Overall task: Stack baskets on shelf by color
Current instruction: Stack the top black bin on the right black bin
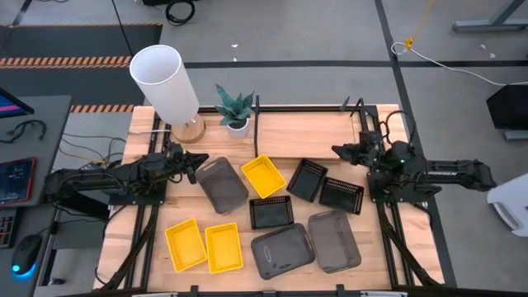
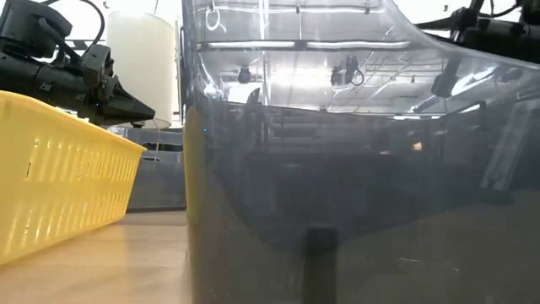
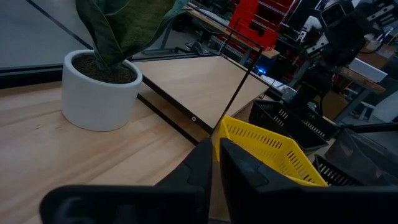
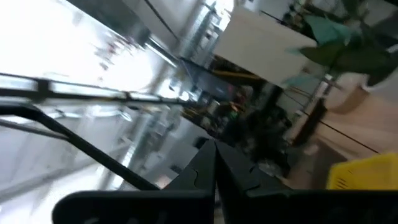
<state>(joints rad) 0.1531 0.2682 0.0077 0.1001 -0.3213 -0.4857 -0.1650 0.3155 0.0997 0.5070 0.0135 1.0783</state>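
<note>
Nine baskets lie on the tabletop, resting on their bottoms. Three are yellow [image 1: 264,176] [image 1: 185,243] [image 1: 224,247], three black and perforated [image 1: 307,180] [image 1: 341,195] [image 1: 271,212], three dark grey [image 1: 221,183] [image 1: 283,250] [image 1: 333,239]. The shelf [image 1: 305,134] stands at the far side with nothing on its board. My left gripper [image 1: 193,165] [image 3: 216,152] is shut, raised beside the far-left corner of a grey basket. My right gripper [image 1: 340,153] [image 4: 215,152] is shut, hovering by the shelf's right near corner, above the black baskets.
A white plant pot [image 1: 237,125] [image 3: 99,90] and a tall white lamp [image 1: 165,81] stand at the far left, just left of the shelf. In the low view a grey basket [image 2: 354,169] fills most of the picture, with a yellow basket [image 2: 59,186] beside it.
</note>
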